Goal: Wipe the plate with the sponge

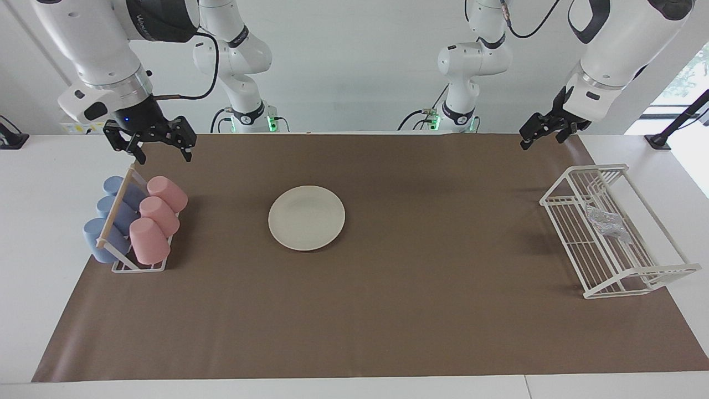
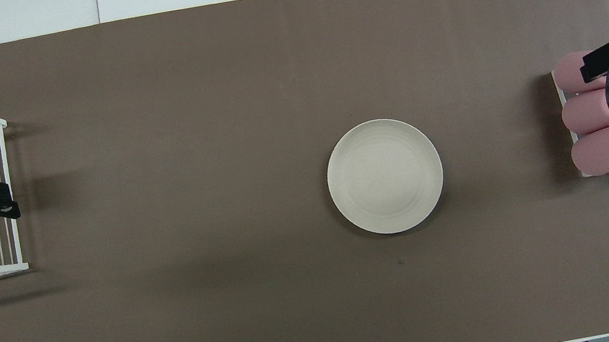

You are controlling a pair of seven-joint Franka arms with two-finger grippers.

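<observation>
Both views are bright and evenly lit from above, with daylight showing at a window (image 1: pixel 692 72) near the left arm's end. Shadows on the brown mat (image 1: pixel 388 310) are soft and blurred: faint dark patches lie beside the wire rack (image 1: pixel 615 233), the cups (image 1: pixel 160 221) and the plate (image 1: pixel 306 217). The plate carries no glare. Focus is sharp throughout; straight edges stay straight.

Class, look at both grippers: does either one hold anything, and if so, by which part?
Nothing is held. The left gripper and right gripper hang empty; the sponge lies in the white rack.
</observation>
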